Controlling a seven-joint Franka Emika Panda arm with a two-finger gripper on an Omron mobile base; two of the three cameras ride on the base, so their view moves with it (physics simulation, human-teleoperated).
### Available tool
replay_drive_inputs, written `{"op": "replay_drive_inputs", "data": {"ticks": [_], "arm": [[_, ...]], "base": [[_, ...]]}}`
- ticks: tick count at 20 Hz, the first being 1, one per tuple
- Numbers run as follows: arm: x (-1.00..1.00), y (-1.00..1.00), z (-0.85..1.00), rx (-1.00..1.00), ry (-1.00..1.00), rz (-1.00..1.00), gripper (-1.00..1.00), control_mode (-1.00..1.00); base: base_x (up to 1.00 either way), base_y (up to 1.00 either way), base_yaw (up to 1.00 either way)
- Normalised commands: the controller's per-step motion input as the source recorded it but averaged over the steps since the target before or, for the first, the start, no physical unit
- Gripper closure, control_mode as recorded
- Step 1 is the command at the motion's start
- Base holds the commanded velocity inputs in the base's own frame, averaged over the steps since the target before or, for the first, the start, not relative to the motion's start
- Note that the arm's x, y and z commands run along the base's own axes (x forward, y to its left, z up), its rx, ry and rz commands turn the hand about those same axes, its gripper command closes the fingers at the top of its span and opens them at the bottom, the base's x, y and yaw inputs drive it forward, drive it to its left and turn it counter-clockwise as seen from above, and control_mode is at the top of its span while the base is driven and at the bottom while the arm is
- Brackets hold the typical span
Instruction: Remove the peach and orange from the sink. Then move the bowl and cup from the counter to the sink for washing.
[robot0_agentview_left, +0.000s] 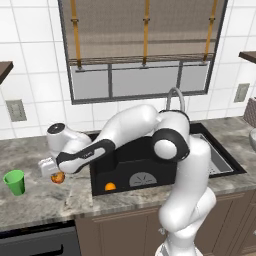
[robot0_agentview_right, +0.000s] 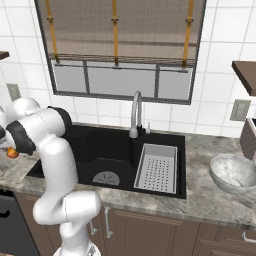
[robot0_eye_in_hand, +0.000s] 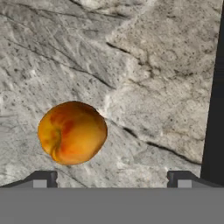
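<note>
We note the gripper (robot0_agentview_left: 56, 172) spread wide, nothing between its jaws. In the hand view its two dark fingertips (robot0_eye_in_hand: 43, 178) stand far apart at the lower edge of the frame, and the peach (robot0_eye_in_hand: 72, 132) lies between and above them, left of centre, closer to the left tip than to the right one. The fruit is round, so we record no long axis to align with.

In the left base view the peach (robot0_agentview_left: 58, 177) sits at the left of the frame on the grey stone desk (robot0_agentview_left: 45, 200), directly under the gripper and outside the sink (robot0_agentview_left: 120, 172). We cannot tell from these frames whether it rests on the stone or hangs just above it; no finger appears to touch it.

We judge the peach step as good as done. The relation that matters for the coming move is therefore gripper to orange (robot0_agentview_left: 110, 187): the orange lies in the sink's lower left corner, to the right of the gripper and lower in the left base frame, beyond the basin's near left wall. The arm would need to lift clear of the peach, swing rightward over the rim and descend into the basin.

The green cup (robot0_agentview_left: 15, 182) stands on the desk further left, near the frame edge. The bowl (robot0_agentview_right: 233, 173) sits at the right of the right base frame, well apart from the gripper.
</note>
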Motion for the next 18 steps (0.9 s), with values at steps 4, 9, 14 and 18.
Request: {"op": "replay_drive_inputs", "data": {"ticks": [4, 9, 14, 18], "arm": [[-0.02, -0.2, 0.33, 0.07, -0.02, 0.0, -1.0, -1.0], [-0.04, -0.26, 0.3, 0.11, 0.0, 0.0, -1.0, -1.0], [-0.07, -0.32, 0.23, 0.13, 0.0, 0.0, -1.0, -1.0], [-0.09, -0.38, 0.17, 0.1, 0.0, 0.0, -1.0, -1.0]], "base": [[0.0, 0.0, 0.0], [0.0, 0.0, 0.0], [0.0, 0.0, 0.0], [0.0, 0.0, 0.0]]}}
